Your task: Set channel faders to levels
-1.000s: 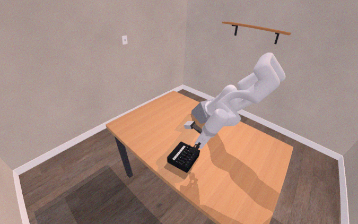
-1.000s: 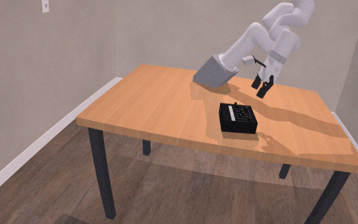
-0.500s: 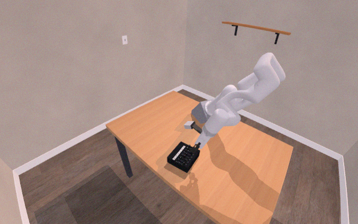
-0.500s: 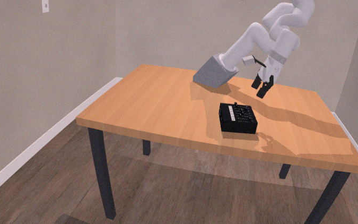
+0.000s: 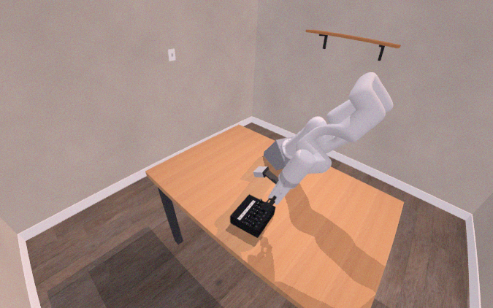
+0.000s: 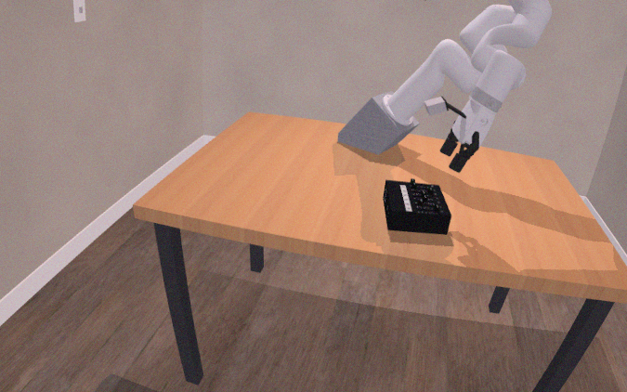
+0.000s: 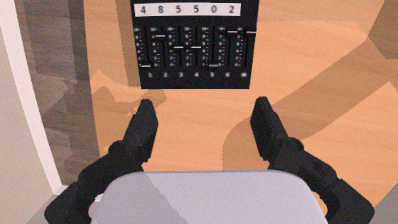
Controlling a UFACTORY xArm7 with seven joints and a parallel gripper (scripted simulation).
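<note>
Wooden table [image 6: 267, 194] with black lighting desk [image 6: 416, 221], grey arm base [image 6: 369, 131].
</note>
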